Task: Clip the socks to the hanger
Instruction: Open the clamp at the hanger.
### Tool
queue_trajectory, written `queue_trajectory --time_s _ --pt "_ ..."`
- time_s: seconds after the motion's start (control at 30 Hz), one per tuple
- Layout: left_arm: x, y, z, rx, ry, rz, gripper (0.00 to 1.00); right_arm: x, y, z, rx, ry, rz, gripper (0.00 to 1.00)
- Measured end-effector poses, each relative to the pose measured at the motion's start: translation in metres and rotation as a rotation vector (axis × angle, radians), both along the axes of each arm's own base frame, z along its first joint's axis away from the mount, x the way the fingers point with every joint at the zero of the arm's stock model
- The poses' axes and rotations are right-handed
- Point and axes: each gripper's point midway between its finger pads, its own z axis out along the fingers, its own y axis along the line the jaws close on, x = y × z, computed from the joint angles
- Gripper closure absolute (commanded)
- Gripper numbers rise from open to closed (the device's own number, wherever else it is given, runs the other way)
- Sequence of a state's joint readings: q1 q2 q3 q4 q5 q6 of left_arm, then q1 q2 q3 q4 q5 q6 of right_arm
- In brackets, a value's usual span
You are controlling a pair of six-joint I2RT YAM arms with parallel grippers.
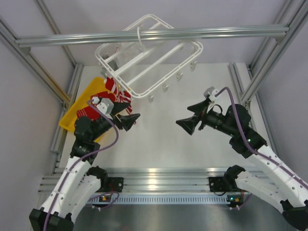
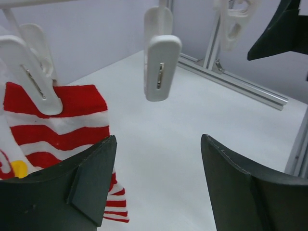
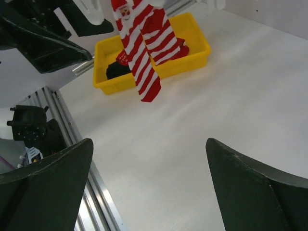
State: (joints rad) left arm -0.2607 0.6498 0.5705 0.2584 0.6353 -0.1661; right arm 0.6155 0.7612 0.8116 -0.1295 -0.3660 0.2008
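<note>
Both reach inward: left end effector [image 1: 131, 120] faces right end effector [image 1: 185, 125], jaws apart.

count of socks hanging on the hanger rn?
2. Santa-faced striped sock and a second striped sock, overlapping, at the hanger's left corner. A third could hide behind them.
</note>
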Motion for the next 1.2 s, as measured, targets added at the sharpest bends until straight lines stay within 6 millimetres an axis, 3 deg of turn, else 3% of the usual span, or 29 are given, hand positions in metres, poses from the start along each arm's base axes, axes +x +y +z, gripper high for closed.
queue_trajectory --time_s 0.23,0.43,0.7,1.03,1.2 --pt "0.020 0.002 0.002 0.033 -0.033 0.074 0.30 -0.013 0.034 0.020 0.027 -0.075 0.095 0.02" --pt "0.019 -0.002 0.019 0.016 -0.085 0.062 0.30 -0.008 0.054 0.041 0.084 -0.130 0.089 0.08" --pt "0.016 -0.009 0.028 -0.004 -0.111 0.029 0.33 -0.010 0.076 0.053 0.128 -0.165 0.103 0.18" --pt "0.017 -0.012 0.037 -0.034 -0.095 0.021 0.60 -0.017 0.099 0.074 0.166 -0.185 0.123 0.25" --pt "0.008 -0.008 0.049 -0.046 -0.117 0.029 0.86 -0.017 0.106 0.080 0.183 -0.183 0.110 0.24"
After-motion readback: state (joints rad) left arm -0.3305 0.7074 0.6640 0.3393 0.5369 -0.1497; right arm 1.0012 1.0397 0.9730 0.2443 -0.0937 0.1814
